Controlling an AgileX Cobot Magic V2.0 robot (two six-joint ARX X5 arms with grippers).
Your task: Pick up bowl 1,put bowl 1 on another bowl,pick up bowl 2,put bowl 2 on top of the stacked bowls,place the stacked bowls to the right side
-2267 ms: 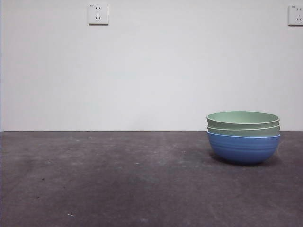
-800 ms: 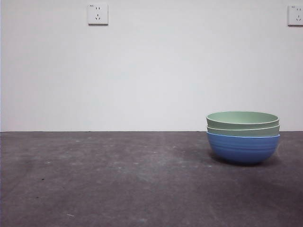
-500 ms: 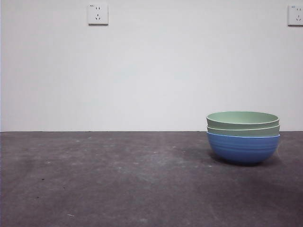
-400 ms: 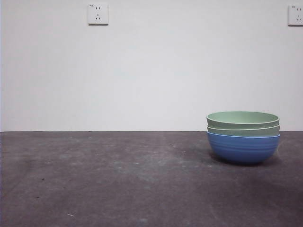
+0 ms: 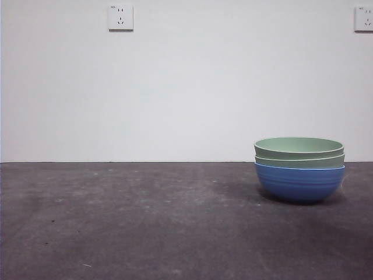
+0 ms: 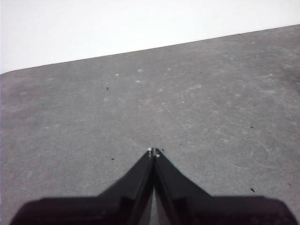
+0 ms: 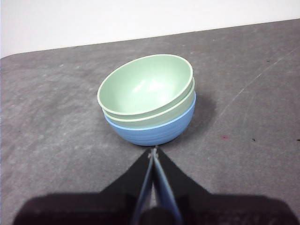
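Note:
The three bowls stand nested on the right of the dark table. The blue bowl (image 5: 299,183) (image 7: 154,131) is at the bottom. Bowl 1 (image 5: 299,161) (image 7: 174,111), the duller grey-green one, sits inside it with only its rim band showing. Bowl 2 (image 5: 298,146) (image 7: 146,84), pale mint green, lies on top and is empty. My right gripper (image 7: 153,151) is shut and holds nothing, just short of the stack. Shut over bare table, my left gripper (image 6: 153,152) has no bowl in its view. Neither arm shows in the front view.
A white wall rises behind the table's far edge, with one socket plate (image 5: 120,17) at the upper left and another (image 5: 364,18) at the upper right. The grey tabletop (image 5: 128,221) stretches left of the stack.

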